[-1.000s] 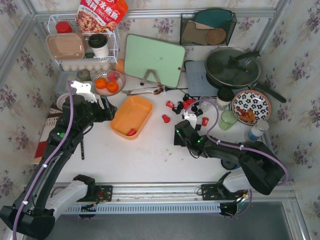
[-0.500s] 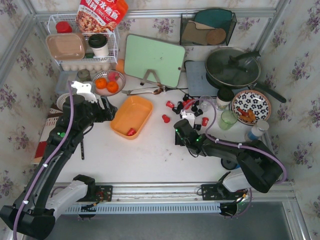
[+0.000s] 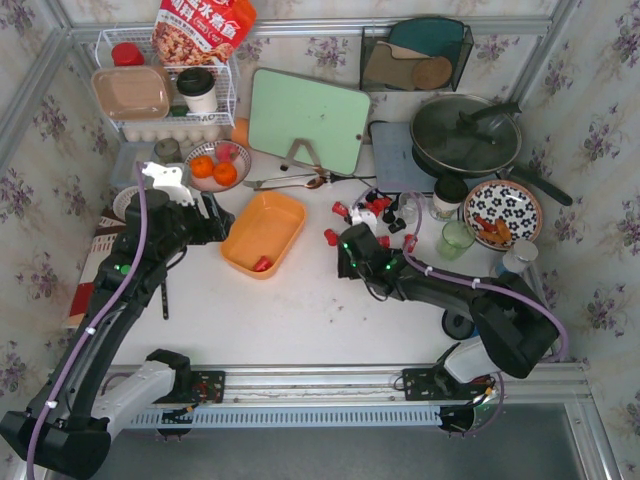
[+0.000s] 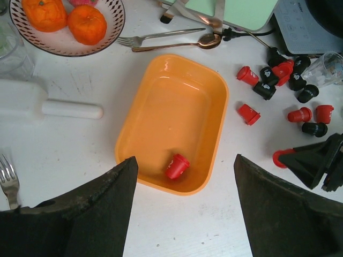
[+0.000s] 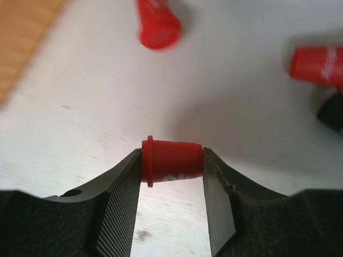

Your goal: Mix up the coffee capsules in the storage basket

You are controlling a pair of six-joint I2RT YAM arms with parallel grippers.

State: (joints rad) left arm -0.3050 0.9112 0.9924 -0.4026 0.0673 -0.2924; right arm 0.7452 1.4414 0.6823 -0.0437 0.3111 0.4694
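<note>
We've swung our right gripper (image 5: pixel 171 166), clamped on a red capsule (image 5: pixel 172 160), toward nine o'clock, nearing the storage basket (image 3: pixel 265 225), so a drop looks next; our left gripper (image 4: pixel 183 160) hangs wide open over it.

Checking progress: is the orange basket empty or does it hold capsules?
Nearly empty: the storage basket holds a single red capsule, lying on its side.

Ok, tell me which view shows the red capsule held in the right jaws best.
Right wrist view: the red capsule sits centred, clamped sideways between the jaws. The left wrist view catches only a red sliver of it; the top view hides it under the right arm.
</note>
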